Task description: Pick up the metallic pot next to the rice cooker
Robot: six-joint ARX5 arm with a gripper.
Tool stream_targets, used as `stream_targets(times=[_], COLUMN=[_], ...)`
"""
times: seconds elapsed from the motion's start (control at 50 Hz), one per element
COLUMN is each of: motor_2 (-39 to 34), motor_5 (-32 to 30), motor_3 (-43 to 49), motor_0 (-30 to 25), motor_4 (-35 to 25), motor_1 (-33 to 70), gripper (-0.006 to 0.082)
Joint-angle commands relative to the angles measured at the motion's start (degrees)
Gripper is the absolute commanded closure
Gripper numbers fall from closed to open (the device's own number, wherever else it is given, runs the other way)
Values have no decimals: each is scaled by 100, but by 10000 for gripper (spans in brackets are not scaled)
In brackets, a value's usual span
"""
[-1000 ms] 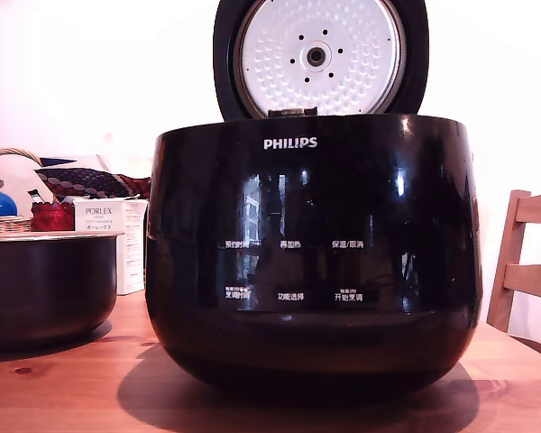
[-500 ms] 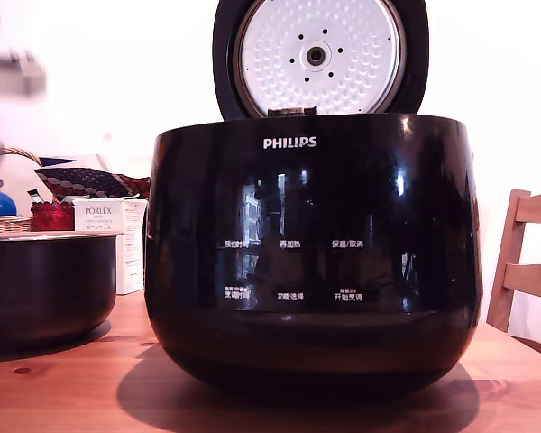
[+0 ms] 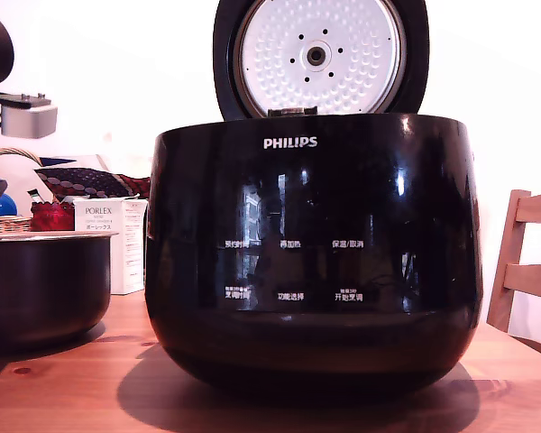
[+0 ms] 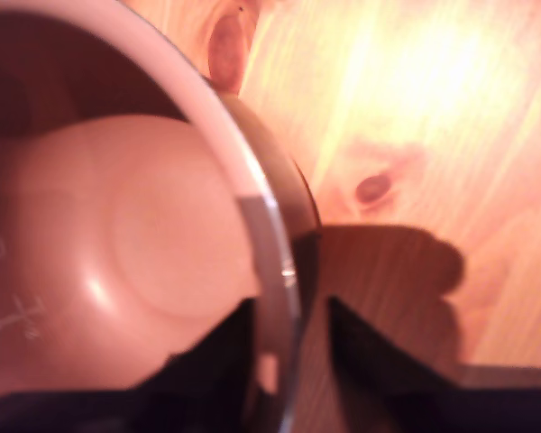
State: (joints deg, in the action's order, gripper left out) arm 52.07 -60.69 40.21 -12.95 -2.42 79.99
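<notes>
The tool [image 4: 288, 347] straddles the pot [image 3: 41, 284] rim, one finger inside, one outside, spread and not yet clamped. The pot sits on the worktop [image 3: 90, 388] beside the cooker [image 3: 314, 253]; gripping and lifting remain. Readable: "PHILIPS" on the cooker, "PORLEX" on a box [image 3: 117, 244].

This looks like a home dining spot: a knotty wooden table [image 3: 279, 410] with a rice cooker [image 3: 314, 253] on it, a wooden chair [image 3: 527, 271] pulled beside, and household clutter behind — a small white box [image 3: 117, 239], a wicker basket [image 3: 9, 189].
</notes>
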Motion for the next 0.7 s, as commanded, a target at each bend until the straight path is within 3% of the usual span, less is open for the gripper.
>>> stream_targets(times=[0.0,0.68], motor_2=[258,2256], motor_5=[-44,153], motor_3=[76,2100], motor_0=[-90,-570], motor_4=[-9,463], motor_1=[15,-105], gripper=[789,788])
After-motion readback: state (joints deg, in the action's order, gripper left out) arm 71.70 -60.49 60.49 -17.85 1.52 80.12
